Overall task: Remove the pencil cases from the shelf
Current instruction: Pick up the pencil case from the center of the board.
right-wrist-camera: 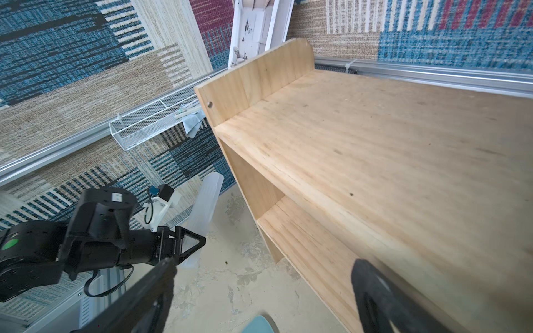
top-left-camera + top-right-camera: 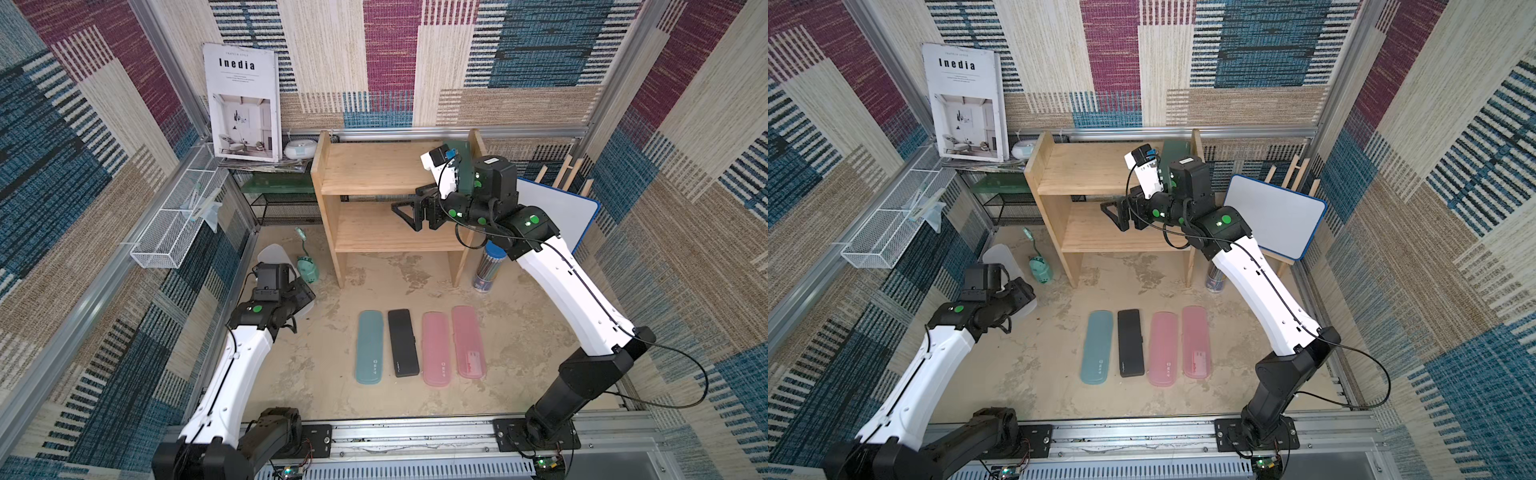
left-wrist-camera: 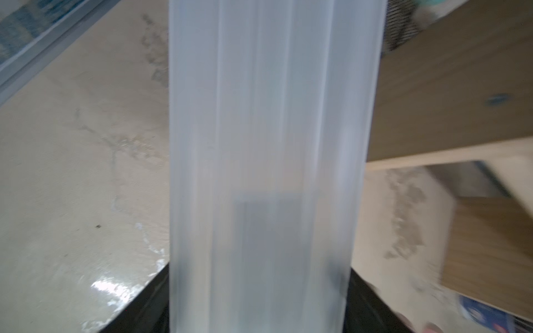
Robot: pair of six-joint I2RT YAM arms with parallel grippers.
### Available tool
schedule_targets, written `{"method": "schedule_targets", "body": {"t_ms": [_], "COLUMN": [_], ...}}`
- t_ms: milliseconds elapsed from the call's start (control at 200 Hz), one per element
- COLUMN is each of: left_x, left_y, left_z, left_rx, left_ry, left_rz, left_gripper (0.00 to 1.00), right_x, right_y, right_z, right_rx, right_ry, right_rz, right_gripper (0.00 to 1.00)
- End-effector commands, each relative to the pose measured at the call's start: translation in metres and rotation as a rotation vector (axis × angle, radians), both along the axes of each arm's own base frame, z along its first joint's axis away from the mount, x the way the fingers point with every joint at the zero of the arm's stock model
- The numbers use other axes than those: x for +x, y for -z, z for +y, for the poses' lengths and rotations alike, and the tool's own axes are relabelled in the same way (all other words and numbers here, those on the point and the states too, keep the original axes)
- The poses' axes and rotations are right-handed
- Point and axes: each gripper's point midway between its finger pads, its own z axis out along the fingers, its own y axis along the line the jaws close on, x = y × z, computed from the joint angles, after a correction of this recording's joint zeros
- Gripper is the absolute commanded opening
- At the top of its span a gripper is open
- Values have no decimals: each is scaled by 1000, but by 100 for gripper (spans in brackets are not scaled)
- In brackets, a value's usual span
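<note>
Left wrist view has my left hand (image 3: 256, 311) clamped on the translucent white case (image 3: 265, 129), which runs out ahead of it near the shelf (image 3: 461, 86). My right hand (image 2: 405, 214) gapes wide, holding nothing, before the lower tier. Just behind that wrist, the dark green case (image 2: 462, 166) stands on the top tier. Between my arms, on the worktop (image 2: 316, 374), lie the teal case (image 2: 370, 347), black case (image 2: 403, 343), one pink case (image 2: 435, 349) and a second pink case (image 2: 468, 343).
</note>
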Motion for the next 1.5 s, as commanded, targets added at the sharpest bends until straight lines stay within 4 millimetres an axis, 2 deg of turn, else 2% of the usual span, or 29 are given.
{"method": "schedule_targets", "body": {"t_ms": [0, 50, 125, 155, 215, 265, 376, 526, 681, 877, 962, 1132, 1282, 1498], "left_x": [10, 5, -5, -9, -20, -28, -44, -59, -71, -105, -114, -125, -125, -125], "left_y": [-78, -115, -175, -192, -232, -259, -306, -341, -358, -366, -363, -360, -357, -360], "left_z": [-44, -57, -75, -82, -96, -108, -130, -144, -163, -220, -234, -241, -244, -253], "left_rx": [-102, -118, -141, -150, -179, -223, -348, -496, -596, -679, -703, -714, -748, -789], "left_ry": [247, 333, 452, 493, 590, 676, 838, 976, 1095, 1379, 1445, 1494, 1506, 1549], "left_rz": [-314, -436, -607, -645, -720, -765, -859, -939, -967, -926, -899, -895, -880, -903], "left_gripper": [70, 70, 70, 70, 70, 71, 74, 79, 80, 81, 80, 79, 78, 77], "right_x": [-11, -28, -41, -45, -48, -43, -37, -41, -44, -52, -58, -73, -95, -110], "right_y": [-25, -44, -73, -82, -94, -95, -91, -96, -95, -98, -107, -116, -131, -142], "right_z": [3, 1, -10, -14, -18, -16, -11, -11, -7, 7, 5, -1, -8, -12], "right_rx": [112, 182, 251, 270, 304, 315, 320, 330, 332, 340, 347, 335, 328, 336], "right_ry": [-170, -352, -517, -573, -636, -649, -685, -732, -771, -829, -852, -886, -917, -939], "right_rz": [15, 34, 32, 26, 19, 23, 49, 36, 48, 28, -9, -36, -109, -162], "right_gripper": [99, 99, 99, 99, 99, 99, 99, 99, 99, 99, 99, 99, 100, 100]}}
